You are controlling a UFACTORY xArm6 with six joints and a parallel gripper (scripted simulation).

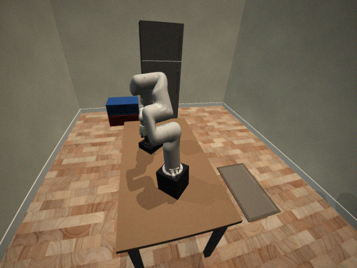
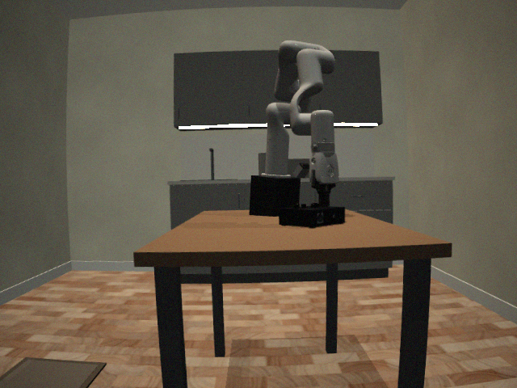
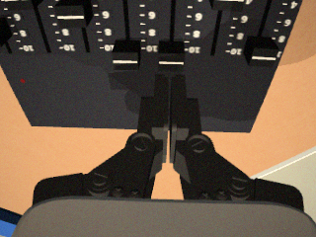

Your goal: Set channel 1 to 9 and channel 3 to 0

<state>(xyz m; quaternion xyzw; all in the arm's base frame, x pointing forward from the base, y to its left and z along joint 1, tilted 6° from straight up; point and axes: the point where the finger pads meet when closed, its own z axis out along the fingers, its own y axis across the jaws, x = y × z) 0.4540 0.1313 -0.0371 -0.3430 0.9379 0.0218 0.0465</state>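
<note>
The black lighting desk (image 3: 141, 39) stands on the brown table; it also shows in the top view (image 1: 148, 147) and the exterior view (image 2: 312, 216). In the wrist view its scales show from 4 at the far end to 10 at the near end. Two neighbouring fader caps (image 3: 126, 53) (image 3: 172, 53) stand by the 10 marks, and a third cap (image 3: 264, 49) stands low on the right. Other caps (image 3: 71, 12) stand higher up. My gripper (image 3: 169, 94) is shut and empty, pointing down, its tips just on the near side of the middle cap. I cannot tell whether they touch.
The arm's black base block (image 1: 173, 180) stands on the table behind the desk. Blue and red crates (image 1: 122, 110) and a grey mat (image 1: 247, 191) lie on the floor. A tall dark cabinet (image 1: 161, 66) stands at the back wall.
</note>
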